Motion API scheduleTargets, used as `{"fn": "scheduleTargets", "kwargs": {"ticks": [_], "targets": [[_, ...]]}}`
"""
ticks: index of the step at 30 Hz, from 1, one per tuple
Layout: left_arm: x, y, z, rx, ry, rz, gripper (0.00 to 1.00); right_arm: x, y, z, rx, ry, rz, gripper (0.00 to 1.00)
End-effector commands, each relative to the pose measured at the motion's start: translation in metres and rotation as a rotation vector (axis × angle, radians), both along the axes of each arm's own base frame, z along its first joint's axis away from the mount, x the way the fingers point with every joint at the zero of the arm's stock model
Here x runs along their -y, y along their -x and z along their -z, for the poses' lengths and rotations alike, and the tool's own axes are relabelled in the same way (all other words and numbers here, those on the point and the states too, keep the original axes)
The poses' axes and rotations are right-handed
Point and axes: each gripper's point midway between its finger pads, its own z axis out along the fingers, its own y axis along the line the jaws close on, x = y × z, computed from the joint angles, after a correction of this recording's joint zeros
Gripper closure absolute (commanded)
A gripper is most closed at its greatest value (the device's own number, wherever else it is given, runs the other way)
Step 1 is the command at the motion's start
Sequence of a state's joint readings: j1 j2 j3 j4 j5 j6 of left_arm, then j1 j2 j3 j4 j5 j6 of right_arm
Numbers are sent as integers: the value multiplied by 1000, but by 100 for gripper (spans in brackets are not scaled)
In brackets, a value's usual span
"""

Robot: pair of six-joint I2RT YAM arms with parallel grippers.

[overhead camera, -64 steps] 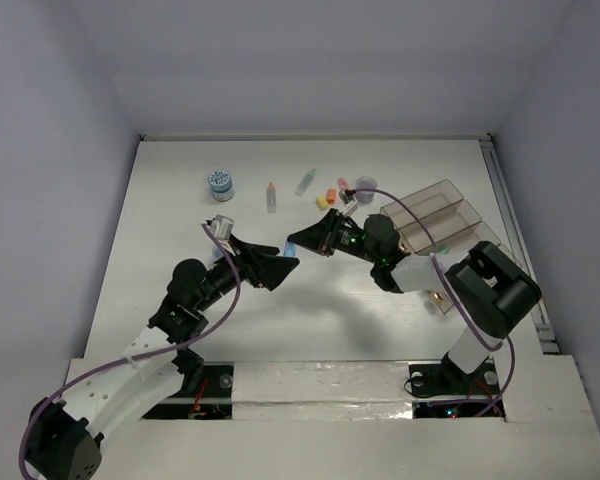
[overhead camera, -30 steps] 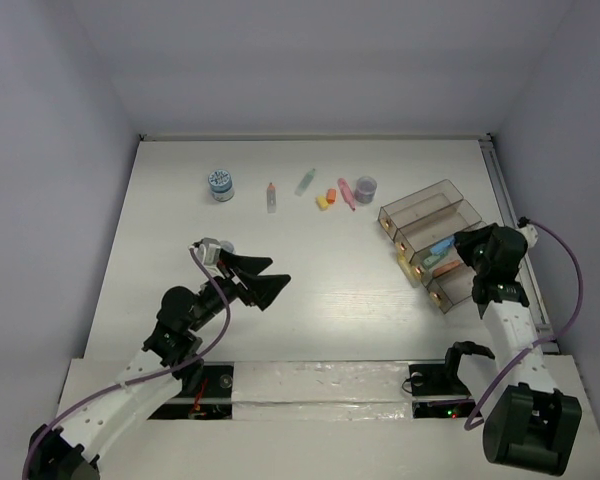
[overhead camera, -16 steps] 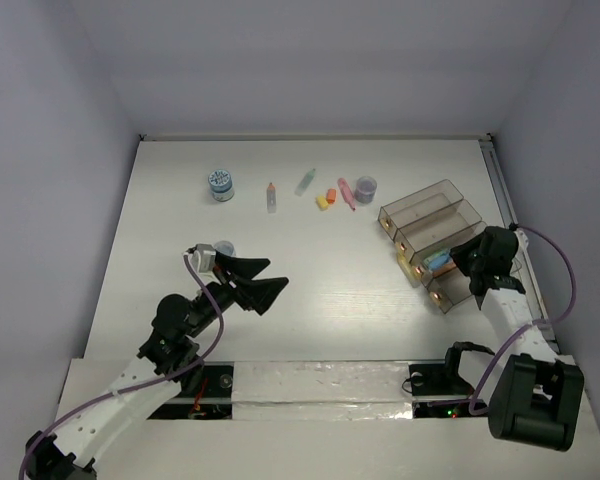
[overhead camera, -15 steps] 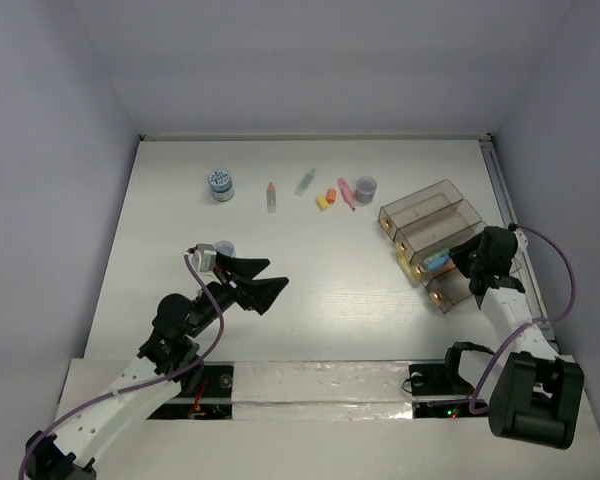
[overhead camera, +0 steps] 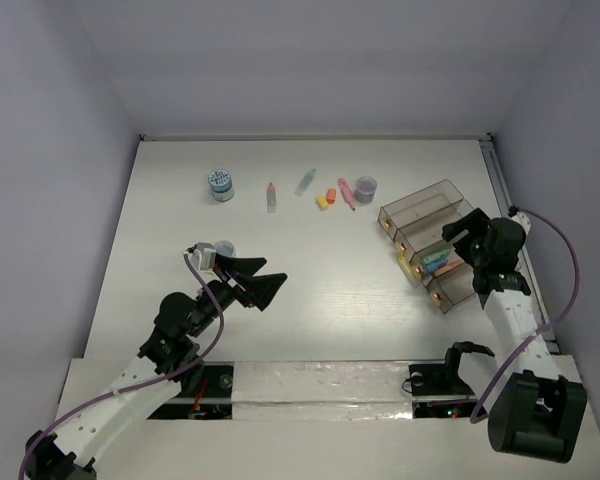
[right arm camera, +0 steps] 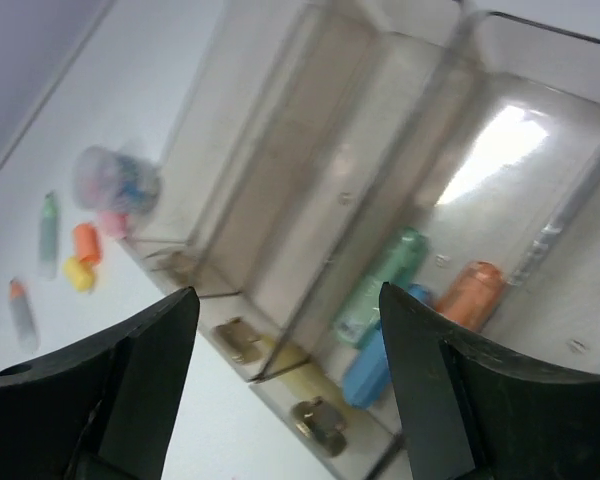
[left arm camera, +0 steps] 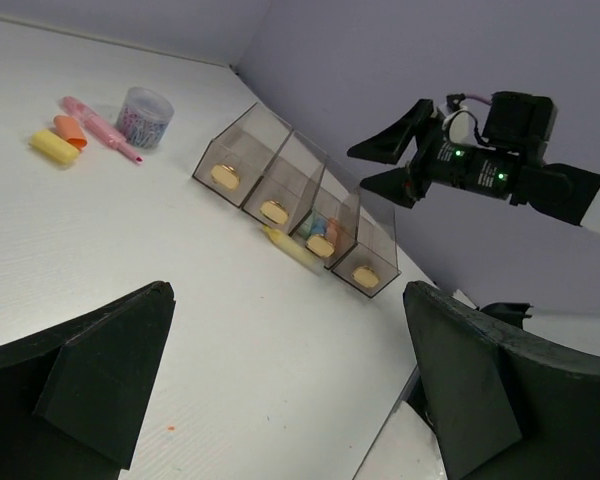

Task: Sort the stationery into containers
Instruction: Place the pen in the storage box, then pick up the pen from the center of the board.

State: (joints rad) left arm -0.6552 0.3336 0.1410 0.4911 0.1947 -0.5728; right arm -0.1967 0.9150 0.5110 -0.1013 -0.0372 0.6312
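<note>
Organiser tray (left arm camera: pixel 248 142): we see four compartments, coloured items (left arm camera: pixel 321 238) in one.
Left gripper (left arm camera: pixel 287 292): we hold its fingers spread wide, empty.

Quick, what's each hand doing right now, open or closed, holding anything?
Left hand: open, holding nothing.
Right hand: open, holding nothing.

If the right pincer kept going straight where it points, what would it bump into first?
The right pincer would probably meet the organiser tray near its pens, though depth is unclear.
</note>
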Motion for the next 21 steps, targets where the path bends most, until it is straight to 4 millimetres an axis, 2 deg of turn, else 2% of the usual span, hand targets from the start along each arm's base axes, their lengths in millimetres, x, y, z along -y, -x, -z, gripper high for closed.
{"fn": "scheduleTargets", "kwargs": {"ticks": [1, 2, 3, 4, 5, 6, 7, 8, 9, 10, 11, 13, 14, 15, 16, 17, 18, 19, 20, 21], "targets": [[-3, -4, -15, 43, 20, -32, 1, -46, -27, -70, 201, 38, -217, 22], [-4, -5, -14, 39, 19, -38, 1, -61, -31, -75, 206, 44, -260, 24], [-5, -6, -12, 33, 15, -45, 1, -77, -38, -93, 243, 55, -311, 25], [-6, -8, -13, 30, 16, -59, 2, -112, -45, -91, 240, 63, -416, 27], [-7, -9, -13, 26, 15, -66, 4, -128, -49, -93, 236, 74, -453, 32], [-8, -10, -13, 26, 16, -71, 6, -145, -58, -111, 270, 90, -495, 43], [-8, -11, -13, 22, 14, -76, 7, -163, -69, -97, 230, 116, -547, 51], [-9, -12, -15, 20, 18, -82, 11, -193, -68, -97, 228, 123, -620, 70], [-9, -13, -15, 15, 19, -88, 13, -207, -73, -96, 222, 133, -657, 78], [-9, -14, -14, 6, 15, -92, 15, -223, -82, -113, 261, 158, -696, 84], [-10, -15, -18, 6, 22, -99, 21, -245, -87, -94, 218, 170, -750, 87], [-10, -17, -17, -10, 21, -108, 31, -264, -98, -89, 213, 198, -795, 94], [-10, -18, -21, -10, 28, -115, 41, -277, -109, -83, 201, 197, -823, 95], [-10, -19, -22, -19, 35, -116, 48, -286, -112, -80, 195, 201, -843, 95], [-10, -19, -23, -25, 36, -116, 54, -289, -117, -75, 178, 209, -853, 95], [-10, -20, -31, -21, 47, -117, 64, -299, -121, -83, 198, 211, -870, 95], [-10, -21, -30, -35, 40, -122, 68, -307, -124, -71, 178, 217, -886, 95], [-11, -22, -34, -39, 40, -129, 72, -308, -127, -68, 176, 232, -895, 95], [-13, -21, -50, -24, 55, -135, 80, -314, -126, -67, 178, 240, -910, 95], [-15, -21, -49, -48, 35, -145, 84, -317, -129, -66, 179, 246, -919, 95]]}}
